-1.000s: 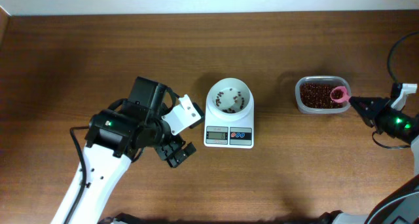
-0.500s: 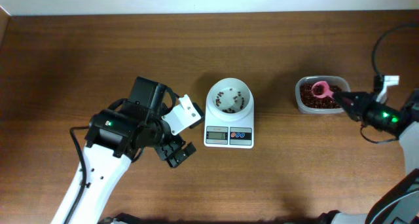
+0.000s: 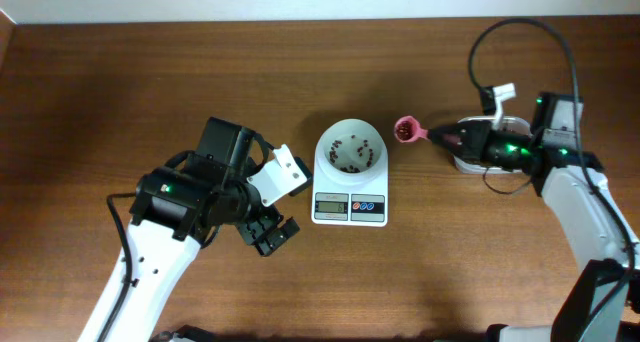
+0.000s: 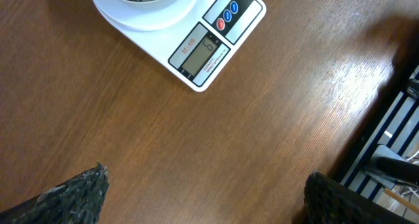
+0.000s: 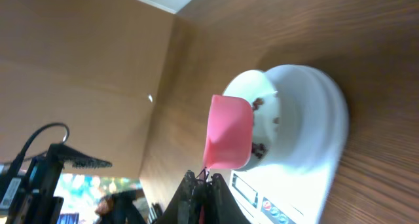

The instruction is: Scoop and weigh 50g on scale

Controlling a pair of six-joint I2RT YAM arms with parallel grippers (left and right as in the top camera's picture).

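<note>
Scale [image 3: 349, 208] stands mid-tabletop [image 3: 120, 82], and its bowl [image 3: 372, 134] contains a few beans [image 3: 352, 158]. Right pincer [image 3: 447, 137] is clamped on the pink scoop [image 3: 406, 130], held just right of the bowl. Left pincer [image 3: 268, 233] has its jaws wide apart, near the scale's left side.

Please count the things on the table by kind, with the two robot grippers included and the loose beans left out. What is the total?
scale: 1
bowl: 1
pink scoop: 1
clear tub, mostly hidden: 1
grippers: 2, the left gripper and the right gripper
total: 6
</note>
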